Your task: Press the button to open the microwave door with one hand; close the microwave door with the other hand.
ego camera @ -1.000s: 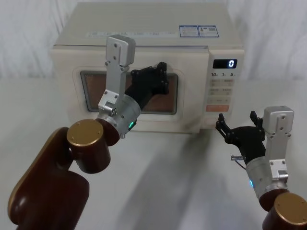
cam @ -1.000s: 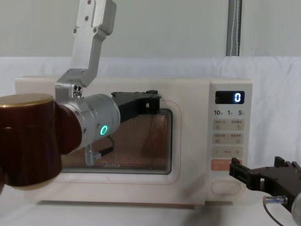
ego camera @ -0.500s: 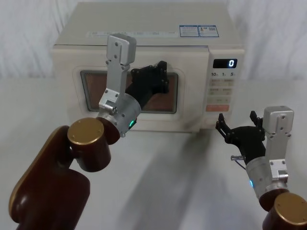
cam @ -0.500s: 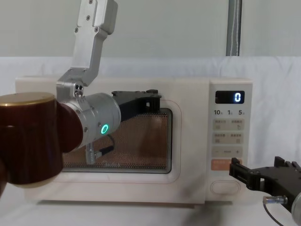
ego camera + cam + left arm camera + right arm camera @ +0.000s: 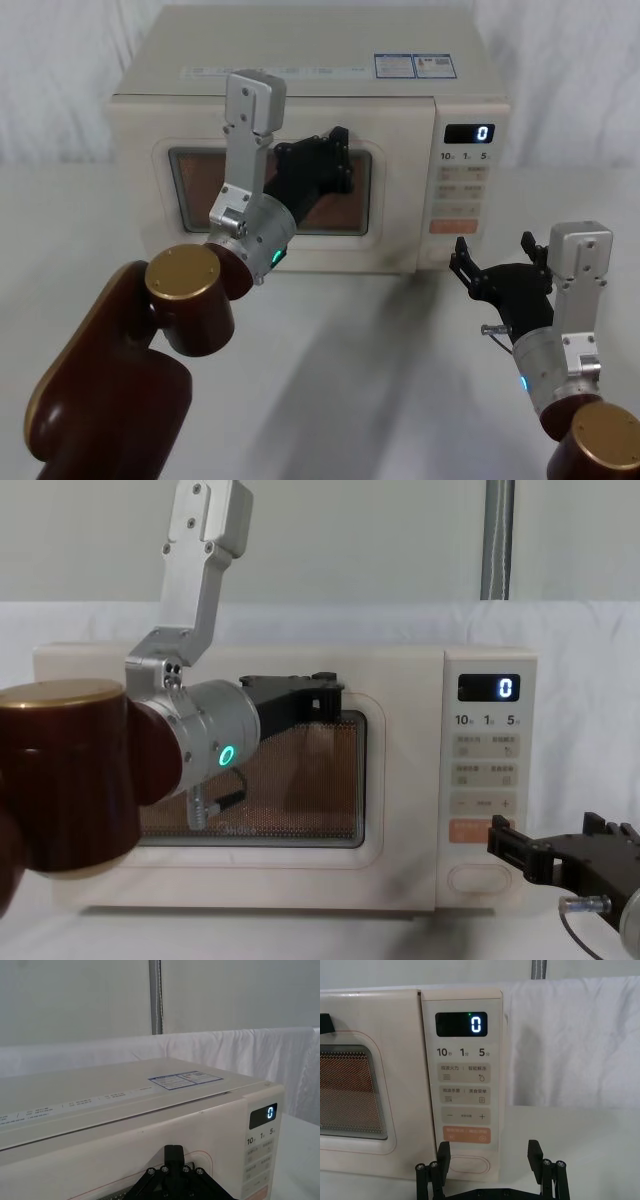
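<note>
1. Table (image 5: 330,350): white surface carrying the microwave toward its rear centre.
2. Microwave door (image 5: 395,215): large cream panel with dark window, facing the robot, slightly ajar, its right edge a little out from the control panel, long axis horizontal.
3. Left gripper (image 5: 335,160): black, green ring light on its wrist, reaching forward and raised before the door's window at its upper right corner; touching or just short cannot be told. Whether its jaws stand wide or narrow cannot be told.
4. Right gripper (image 5: 490,1157): black, blue ring light, low above the table in front of the control panel's lower end; jaws wide, holding nothing.
5. Button (image 5: 469,1165): cream oval at the bottom of the control panel, long axis horizontal, facing the right gripper, apart from it.
</note>
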